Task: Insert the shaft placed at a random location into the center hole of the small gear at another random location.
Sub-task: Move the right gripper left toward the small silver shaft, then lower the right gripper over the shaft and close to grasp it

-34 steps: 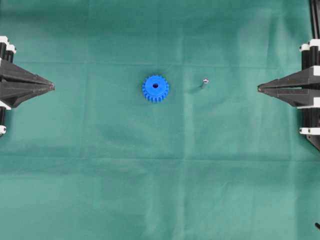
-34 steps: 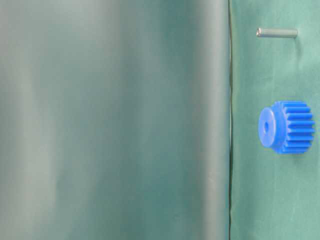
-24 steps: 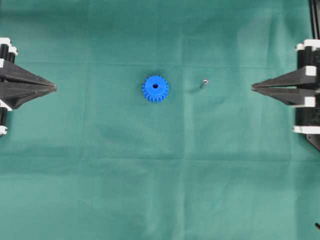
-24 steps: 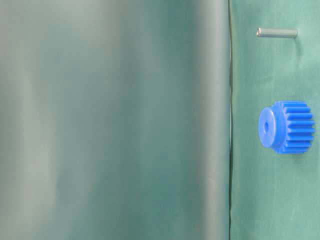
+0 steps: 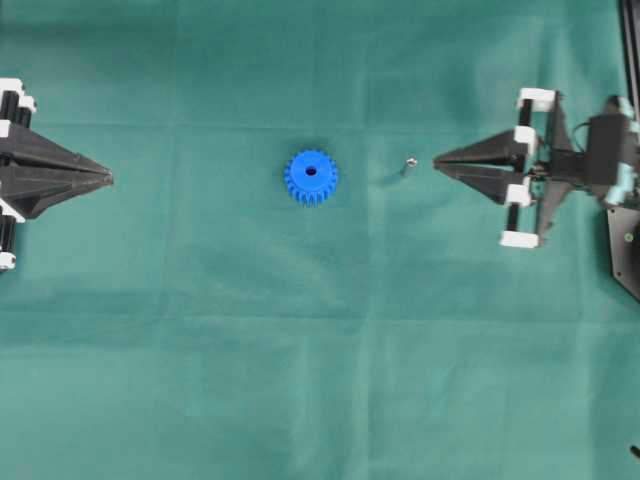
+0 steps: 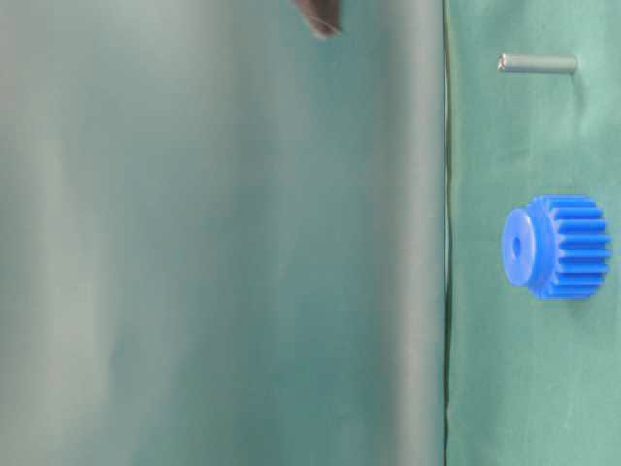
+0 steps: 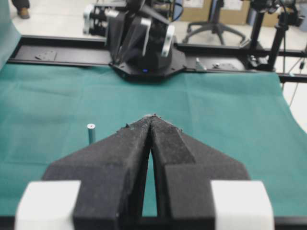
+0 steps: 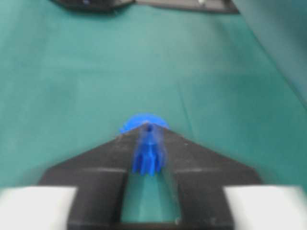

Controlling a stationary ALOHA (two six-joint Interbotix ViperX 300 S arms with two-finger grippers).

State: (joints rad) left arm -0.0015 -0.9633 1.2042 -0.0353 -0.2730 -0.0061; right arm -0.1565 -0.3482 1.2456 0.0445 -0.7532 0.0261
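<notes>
Shaft (image 5: 408,165) stands upright on the cloth, right of small gear (image 5: 310,178). Right gripper (image 5: 440,162), beside it, empty, jaws nearly together; should open wider, straddle, grip low. Left gripper (image 5: 106,178) closed, empty.

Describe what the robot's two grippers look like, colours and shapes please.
Both match. The left gripper and the right gripper each have two long matte black fingers tapering into a pointed wedge, with a mostly smooth surface. White blocks sit at the wide end of the fingers. Behind the right one, a black wrist housing with thin dark cables shows.
</notes>
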